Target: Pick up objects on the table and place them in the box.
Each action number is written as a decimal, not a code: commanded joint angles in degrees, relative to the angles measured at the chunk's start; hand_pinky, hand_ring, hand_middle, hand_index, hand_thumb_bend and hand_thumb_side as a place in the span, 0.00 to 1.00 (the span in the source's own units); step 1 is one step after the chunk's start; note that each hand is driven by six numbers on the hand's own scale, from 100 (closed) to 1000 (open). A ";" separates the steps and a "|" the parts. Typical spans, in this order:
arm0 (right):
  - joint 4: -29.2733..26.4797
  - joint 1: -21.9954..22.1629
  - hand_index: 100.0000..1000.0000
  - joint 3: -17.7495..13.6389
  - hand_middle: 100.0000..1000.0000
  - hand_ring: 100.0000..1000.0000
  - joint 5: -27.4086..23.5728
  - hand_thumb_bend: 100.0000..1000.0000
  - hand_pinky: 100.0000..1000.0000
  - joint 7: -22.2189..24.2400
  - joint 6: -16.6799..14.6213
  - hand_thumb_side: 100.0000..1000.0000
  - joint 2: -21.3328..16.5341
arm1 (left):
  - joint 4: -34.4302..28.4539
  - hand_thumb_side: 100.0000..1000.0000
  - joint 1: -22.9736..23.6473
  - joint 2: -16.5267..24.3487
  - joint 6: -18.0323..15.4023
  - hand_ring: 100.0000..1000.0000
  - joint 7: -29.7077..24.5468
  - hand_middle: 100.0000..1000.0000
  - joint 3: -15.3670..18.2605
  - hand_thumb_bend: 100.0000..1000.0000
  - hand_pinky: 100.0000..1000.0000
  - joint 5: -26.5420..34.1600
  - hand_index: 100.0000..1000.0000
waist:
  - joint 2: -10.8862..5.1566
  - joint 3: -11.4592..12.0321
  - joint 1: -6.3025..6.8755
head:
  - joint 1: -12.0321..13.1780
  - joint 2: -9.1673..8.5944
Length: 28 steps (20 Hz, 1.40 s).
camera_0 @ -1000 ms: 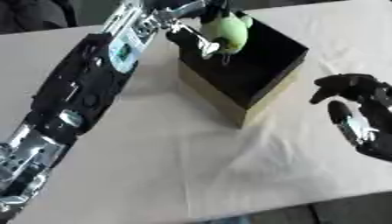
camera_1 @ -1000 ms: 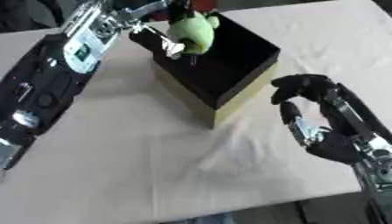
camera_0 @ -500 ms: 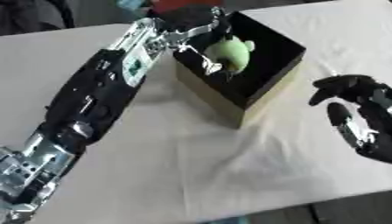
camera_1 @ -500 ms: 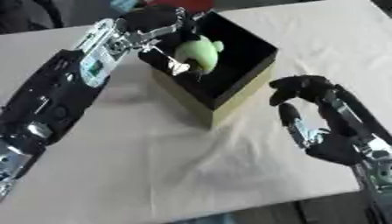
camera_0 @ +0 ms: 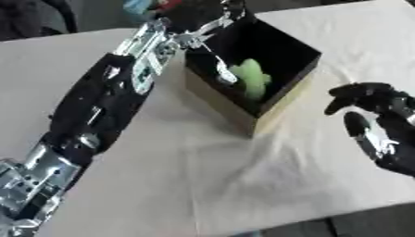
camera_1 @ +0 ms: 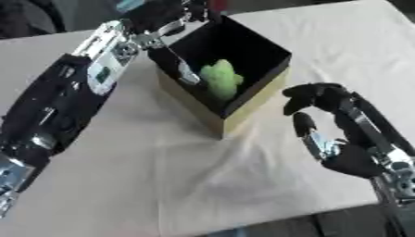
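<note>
Left eye view: black-lined cardboard box (camera_0: 279, 104) sits on the table under a white cloth (camera_0: 243, 185), one corner turned toward the camera. A green lumpy object (camera_0: 251, 78), soft-looking, lies inside the box against the near-left wall. The left arm (camera_0: 105, 106) runs up from the lower left to the box's far-left corner. The left hand (camera_0: 212, 44) hangs over the box opening, fingers pointing roughly level across it just beside the green object; can't tell if a fingertip touches it, and can't tell whether the fingers are spread or curled. The right hand (camera_0: 381, 132) is off to the right of the box, clear of it, palm facing the box, fingers curled inward around nothing.

Right eye view: same layout. Green object (camera_1: 219, 81) is inside the box (camera_1: 243, 111), below the rim. Right hand (camera_1: 336, 134) shows more fully, wrist running to the lower right corner, fingers hooked, holding nothing. Left hand (camera_1: 174, 44) is at the box's far-left edge, blurred.
</note>
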 commanded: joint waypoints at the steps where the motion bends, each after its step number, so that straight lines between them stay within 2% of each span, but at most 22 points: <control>1: -0.54 -0.59 0.78 -0.67 0.53 0.57 -0.21 0.00 0.63 -0.38 0.07 0.56 -0.67 | -2.01 0.58 -0.49 2.62 0.17 0.61 1.42 0.60 1.12 0.70 0.69 2.08 0.77 | -0.77 0.70 -0.53 | -0.50 -0.54; 4: -0.46 -0.38 0.78 -1.18 0.53 0.57 0.13 0.00 0.63 -0.85 0.13 0.56 -0.84 | -5.64 0.58 1.22 5.01 0.61 0.60 2.33 0.58 1.96 0.59 0.68 5.04 0.76 | -0.76 2.18 -0.66 | -1.12 -0.37; 7: -0.48 -0.29 0.78 -1.71 0.53 0.57 0.48 0.00 0.63 -1.42 0.18 0.55 -1.05 | -10.07 0.58 4.11 8.13 1.07 0.59 3.71 0.57 2.78 0.45 0.68 7.87 0.75 | -0.77 3.34 -0.78 | -1.59 -0.16; 9: -0.51 -0.23 0.78 -2.12 0.53 0.57 0.68 0.00 0.63 -1.87 0.24 0.55 -1.16 | -12.91 0.58 6.58 10.30 1.34 0.58 5.15 0.56 3.91 0.42 0.68 9.63 0.75 | -0.70 4.36 -0.97 | -1.92 -0.17; 14: -0.55 0.15 0.78 -3.17 0.53 0.57 1.29 0.00 0.63 -3.03 0.41 0.55 -1.35 | -19.94 0.63 13.49 13.76 2.93 0.58 9.39 0.55 8.32 0.23 0.67 13.96 0.75 | -0.26 7.21 -1.46 | -1.96 -0.24; 15: -0.57 0.21 0.78 -3.36 0.53 0.57 1.44 0.00 0.63 -3.28 0.43 0.56 -1.35 | -21.37 0.66 14.91 13.91 3.66 0.58 10.26 0.55 8.83 0.18 0.68 14.84 0.76 | -0.13 7.72 -1.54 | -1.89 -0.29; 20: -0.72 0.24 0.78 -4.05 0.53 0.57 1.88 0.00 0.63 -4.52 0.45 0.56 -1.36 | -28.71 0.75 22.48 12.55 8.18 0.58 11.76 0.55 11.36 0.12 0.69 19.49 0.77 | 0.68 9.64 -2.16 | -1.66 -0.59; 28: -0.73 0.39 0.78 -4.27 0.52 0.56 1.86 0.00 0.62 -6.22 0.48 0.55 -1.07 | -39.58 0.81 34.48 8.46 15.49 0.58 10.65 0.55 13.57 0.09 0.69 26.88 0.77 | 0.85 9.84 -2.74 | -0.65 0.41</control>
